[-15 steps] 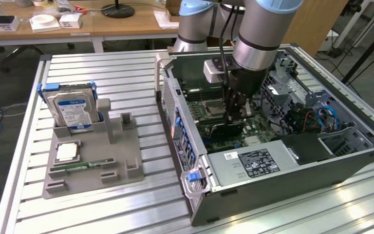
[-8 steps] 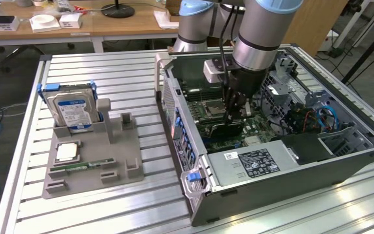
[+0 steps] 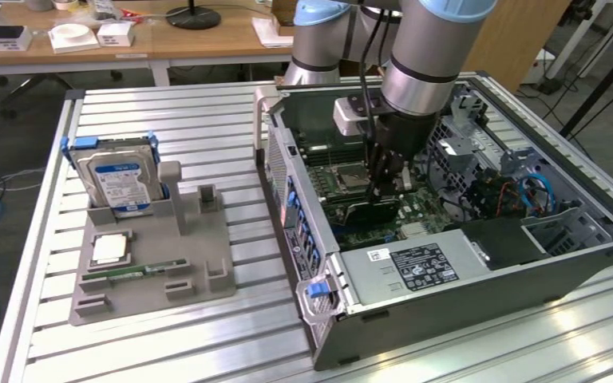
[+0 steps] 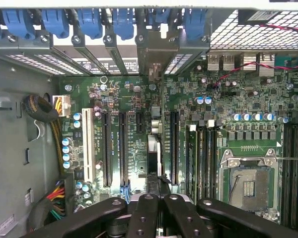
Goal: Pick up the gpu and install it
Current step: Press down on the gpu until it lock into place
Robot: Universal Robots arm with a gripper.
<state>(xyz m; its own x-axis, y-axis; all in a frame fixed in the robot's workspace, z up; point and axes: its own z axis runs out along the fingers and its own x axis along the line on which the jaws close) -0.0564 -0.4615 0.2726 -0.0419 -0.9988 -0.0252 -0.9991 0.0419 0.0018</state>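
black card edge-on: the gpu [image 4: 154, 153] stood upright over the motherboard [image 4: 139, 129] slots, clamped in the closed gripper [image 4: 156, 198], at six o'clock of the rear brackets, aligned for seating.

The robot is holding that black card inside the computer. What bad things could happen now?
1. The gripper is shut on the gpu, held edge-on over the motherboard. If it is a bit off its slot, pushing could bend the card or the slot.
2. Other slots sit close beside it, so it might go into the wrong one.
3. The case is crowded, so the arm might bump its walls or cables.
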